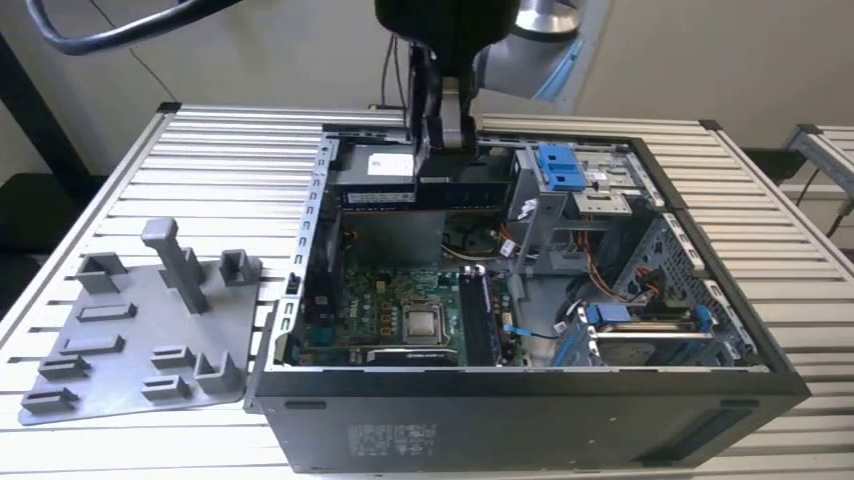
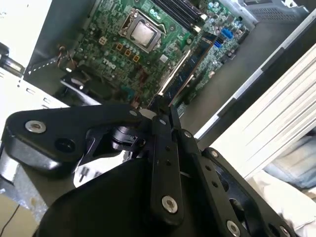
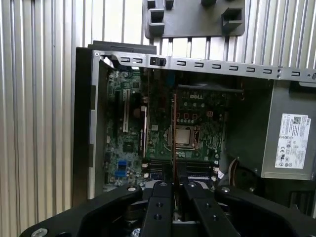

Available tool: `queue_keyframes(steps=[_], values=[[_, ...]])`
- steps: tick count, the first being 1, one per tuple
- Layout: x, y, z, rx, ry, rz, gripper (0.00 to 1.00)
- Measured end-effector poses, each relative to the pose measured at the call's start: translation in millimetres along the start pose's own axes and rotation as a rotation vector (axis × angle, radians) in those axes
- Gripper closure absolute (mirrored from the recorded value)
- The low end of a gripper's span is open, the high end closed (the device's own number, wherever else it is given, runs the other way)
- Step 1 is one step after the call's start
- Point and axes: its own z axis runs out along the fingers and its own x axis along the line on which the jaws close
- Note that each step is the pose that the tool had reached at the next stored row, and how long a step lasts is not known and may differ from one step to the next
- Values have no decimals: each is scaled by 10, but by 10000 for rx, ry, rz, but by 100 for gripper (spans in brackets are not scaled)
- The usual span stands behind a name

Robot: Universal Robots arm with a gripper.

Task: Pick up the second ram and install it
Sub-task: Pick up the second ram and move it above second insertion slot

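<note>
Exterior view, left to right: grey holder tray (image 1: 134,370) on slatted table (image 1: 200,150), then open computer case (image 1: 534,410). My gripper (image 1: 445,140) hangs over the case's far end, fingers clamped on the second ram (image 3: 174,138), which sits edge-on above the motherboard (image 3: 128,143).

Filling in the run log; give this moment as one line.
gripper: shut on memory stick | where: held over the open computer case | installed: not yet

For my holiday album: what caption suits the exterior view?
Gripper holds the second ram above the open computer case, grey tray beside it.
</note>
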Motion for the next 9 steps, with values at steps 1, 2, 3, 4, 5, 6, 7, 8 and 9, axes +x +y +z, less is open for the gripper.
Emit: queue_keyframes(steps=[1, 2, 3, 4, 5, 6, 7, 8, 9], values=[[1, -24, 0, 0, 0, 9, 86], [2, -45, -1, 0, 1, 23, 86], [3, -53, 0, 2, 1, 62, 86], [3, -56, 0, 4, 1, 129, 86], [3, -60, 0, 8, 1, 200, 86], [3, -60, 1, 12, 0, 313, 86], [2, -61, 1, 18, 2, 461, 86], [2, -61, 1, 23, 2, 597, 86], [2, -61, 2, 27, 2, 714, 86]])
